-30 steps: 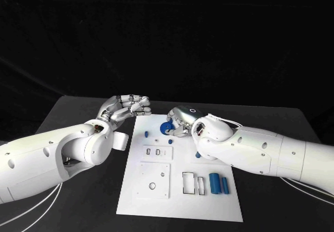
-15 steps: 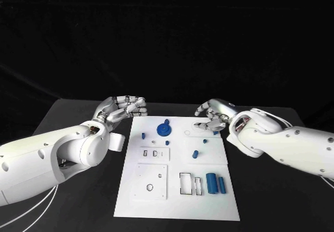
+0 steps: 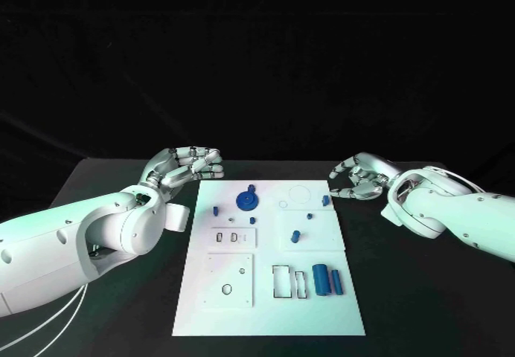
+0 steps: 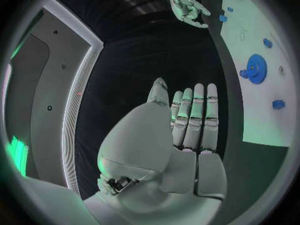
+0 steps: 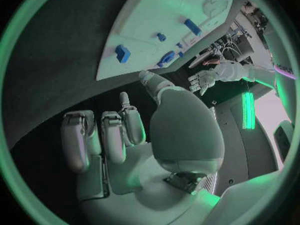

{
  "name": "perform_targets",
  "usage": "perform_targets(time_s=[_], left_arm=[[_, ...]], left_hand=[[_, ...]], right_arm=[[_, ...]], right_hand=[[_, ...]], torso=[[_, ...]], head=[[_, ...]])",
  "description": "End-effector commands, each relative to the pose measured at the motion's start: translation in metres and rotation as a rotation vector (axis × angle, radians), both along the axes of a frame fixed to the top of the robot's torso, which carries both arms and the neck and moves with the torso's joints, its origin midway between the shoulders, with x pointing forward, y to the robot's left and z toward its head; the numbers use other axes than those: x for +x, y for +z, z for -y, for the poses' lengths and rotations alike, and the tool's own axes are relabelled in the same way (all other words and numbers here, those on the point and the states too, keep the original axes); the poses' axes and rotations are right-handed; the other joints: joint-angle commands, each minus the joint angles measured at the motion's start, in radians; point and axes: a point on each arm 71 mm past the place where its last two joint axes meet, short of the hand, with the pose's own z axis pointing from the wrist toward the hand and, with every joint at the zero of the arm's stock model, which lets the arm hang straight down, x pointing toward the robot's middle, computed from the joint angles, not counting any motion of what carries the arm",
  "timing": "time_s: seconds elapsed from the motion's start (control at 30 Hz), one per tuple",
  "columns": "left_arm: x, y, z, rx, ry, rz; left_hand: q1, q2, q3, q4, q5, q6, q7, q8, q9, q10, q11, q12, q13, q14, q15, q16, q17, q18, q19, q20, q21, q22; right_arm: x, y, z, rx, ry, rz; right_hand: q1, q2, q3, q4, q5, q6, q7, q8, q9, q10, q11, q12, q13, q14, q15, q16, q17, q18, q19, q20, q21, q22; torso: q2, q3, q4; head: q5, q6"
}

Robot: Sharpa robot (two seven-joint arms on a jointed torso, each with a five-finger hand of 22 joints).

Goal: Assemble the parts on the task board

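Both hands empty, off board: left hand fingers curled, right hand loosely spread. Gear sits near far edge; cylinders near right edge. Next: approach cylinder from above, pinch across its width, keep clear of neighbour.

Task board white, on black table. Gear-shaped part at far left of board blue. Two cylinder parts at near right blue, one darker than other. Small pegs in middle blue. Left hand and right hand silver, arms white. Background behind table black.
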Motion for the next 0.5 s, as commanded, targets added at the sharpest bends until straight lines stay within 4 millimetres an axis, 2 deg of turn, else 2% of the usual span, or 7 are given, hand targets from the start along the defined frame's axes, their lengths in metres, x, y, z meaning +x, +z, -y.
perform_targets(time_s=[0.03,0.1,0.33,0.5], left_arm=[[0.001,0.001,0.002,-0.014,-0.020,0.010],[0.001,0.001,0.002,-0.013,-0.018,0.010],[0.002,0.001,0.002,-0.013,-0.017,0.010],[0.002,0.001,0.002,-0.013,-0.017,0.010]], left_hand=[[0.009,0.004,-0.006,0.000,-0.004,-0.006,0.001,-0.005,0.001,-0.006,0.001,-0.004,0.001,-0.006,0.002,-0.007,0.001,0.017,-0.001,0.008,-0.005,-0.001],[0.009,0.004,-0.006,0.000,-0.004,-0.006,0.001,-0.005,0.001,-0.006,0.001,-0.004,0.001,-0.006,0.002,-0.007,0.001,0.017,-0.001,0.008,-0.005,-0.001],[0.009,0.004,-0.006,0.000,-0.004,-0.006,0.001,-0.005,0.001,-0.006,0.001,-0.004,0.001,-0.006,0.002,-0.007,0.001,0.017,-0.001,0.008,-0.005,-0.001],[0.012,0.005,-0.007,-0.001,-0.004,-0.006,0.000,-0.005,0.002,-0.006,0.000,-0.004,0.001,-0.006,0.002,-0.008,0.002,0.018,-0.001,0.008,-0.006,-0.002]], right_arm=[[0.000,-0.006,-0.002,-0.011,0.057,-0.031],[0.000,-0.010,-0.002,-0.021,0.060,-0.035],[0.004,-0.019,-0.002,-0.042,0.055,-0.044],[0.005,-0.024,-0.004,-0.050,0.058,-0.052]], right_hand=[[0.014,0.003,-0.001,-0.005,0.005,-0.006,-0.003,-0.002,-0.002,-0.005,-0.001,-0.007,0.055,0.104,0.007,0.004,0.263,-0.001,0.046,0.007,-0.004,0.205],[0.021,0.004,0.001,-0.010,0.010,-0.003,-0.005,0.001,-0.003,-0.004,-0.004,-0.005,0.057,0.104,0.005,0.004,0.263,-0.001,0.046,0.006,-0.004,0.205],[0.030,0.007,0.007,-0.016,0.014,0.002,-0.006,0.004,-0.004,-0.003,-0.005,-0.005,0.058,0.104,0.003,0.004,0.263,-0.002,0.048,0.004,-0.002,0.207],[0.034,0.007,0.010,-0.020,0.018,0.002,-0.003,0.004,-0.006,-0.001,-0.003,-0.003,0.059,0.104,0.004,0.004,0.263,-0.002,0.050,0.004,0.000,0.209]], torso=[[0.000,0.0054,-0.0011],[0.001,0.0068,-0.0012],[0.003,0.0048,0.0025],[0.005,0.0053,0.0048]], head=[[0.008,0.000],[0.012,0.000],[0.012,-0.004],[0.013,-0.007]])
